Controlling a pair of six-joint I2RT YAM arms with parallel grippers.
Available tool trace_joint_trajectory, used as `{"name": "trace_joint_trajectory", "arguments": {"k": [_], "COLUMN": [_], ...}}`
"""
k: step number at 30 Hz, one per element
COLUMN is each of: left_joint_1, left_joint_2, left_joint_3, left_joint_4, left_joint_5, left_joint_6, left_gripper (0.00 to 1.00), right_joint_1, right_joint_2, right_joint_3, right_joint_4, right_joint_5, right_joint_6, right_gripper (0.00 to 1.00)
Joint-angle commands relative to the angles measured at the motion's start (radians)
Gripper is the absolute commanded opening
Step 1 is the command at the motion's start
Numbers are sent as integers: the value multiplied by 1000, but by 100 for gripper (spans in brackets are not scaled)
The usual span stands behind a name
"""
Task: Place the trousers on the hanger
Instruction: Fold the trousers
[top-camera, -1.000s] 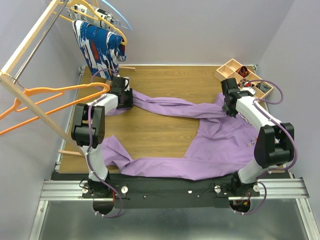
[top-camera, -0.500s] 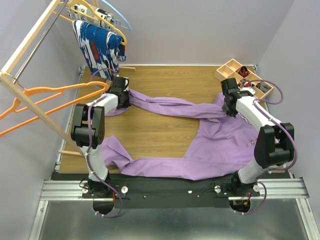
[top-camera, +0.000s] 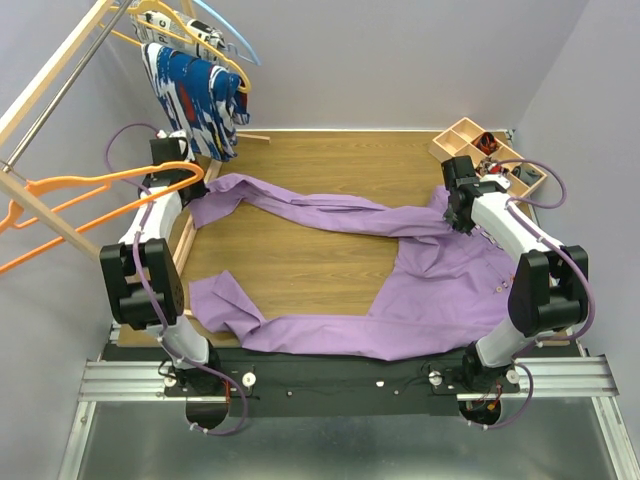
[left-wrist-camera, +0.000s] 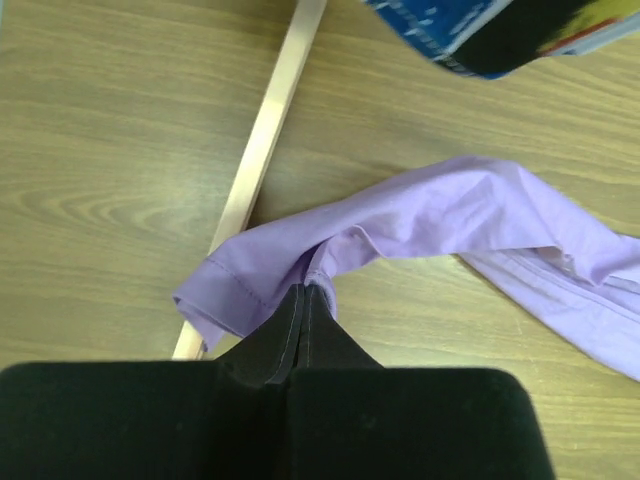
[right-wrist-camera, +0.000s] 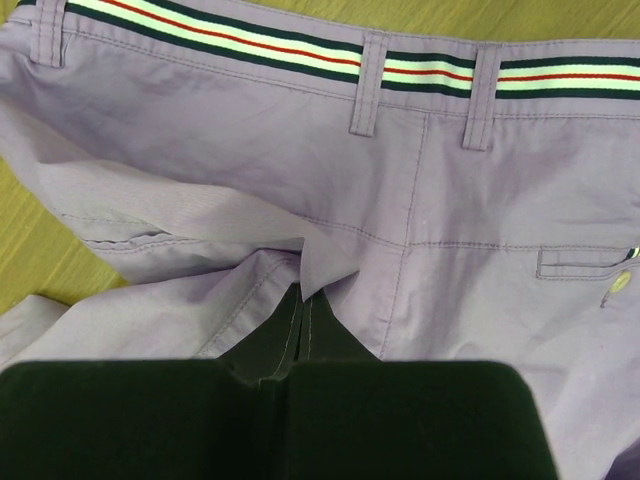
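Left gripper (left-wrist-camera: 304, 292) tight on trousers (top-camera: 440, 290) hem at table (top-camera: 320, 262) edge; right gripper (right-wrist-camera: 303, 296) likewise at the seat; a trouser leg between.

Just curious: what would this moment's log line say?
left gripper: shut on trousers leg end; right gripper: shut on trousers; hanger: bare

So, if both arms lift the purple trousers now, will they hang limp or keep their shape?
Probably limp: the trousers lie in soft folds and curve loosely away from the left gripper, so the middle should sag. Likely light, since the thin cloth creases easily. The right gripper pinches only a small fold, which might slip under a hard pull.
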Motion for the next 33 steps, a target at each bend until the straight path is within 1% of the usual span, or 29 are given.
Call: {"name": "trace_joint_trajectory", "arguments": {"k": [1,7,9,15,18,23,26,29,31,32,33], "left_joint_1": [47,81,80,87,89,93,103,106,112,115,118], "left_joint_2": [52,209,233,295,344,414,440,460,485,490,491], "left_joint_3": [114,280,306,388,469,607,648,670,691,713,716], "left_joint_4": [8,1,-2,-10,-33,-67,-71,-73,-105,-114,-120], "left_joint_5": [133,178,189,141,140,162,172,160,144,140,123], "left_joint_6": [10,14,14,21,28,-8,-30,-35,-27,-24,-22], "left_gripper": [0,0,0,0,0,0,0,0,0,0,0], "right_joint_1": [-6,-6,-6,-6,-5,-2,18,38,60,67,86], "right_joint_2": [-12,-26,-31,-38,-31,-38,-63,-83,-89,-95,-97], "right_joint_3": [-10,-28,-31,-38,-39,-64,-99,-126,-151,-159,-169], "right_joint_4": [11,11,11,11,12,41,83,123,146,178,192], "right_joint_5": [5,2,0,-12,-17,-24,-36,-85,-150,-182,-241], "right_joint_6": [-4,-10,-9,-10,-18,-62,-119,-177,-209,-257,-275], "right_gripper": [1,1,1,1,1,1,1,1,1,1,1]}}
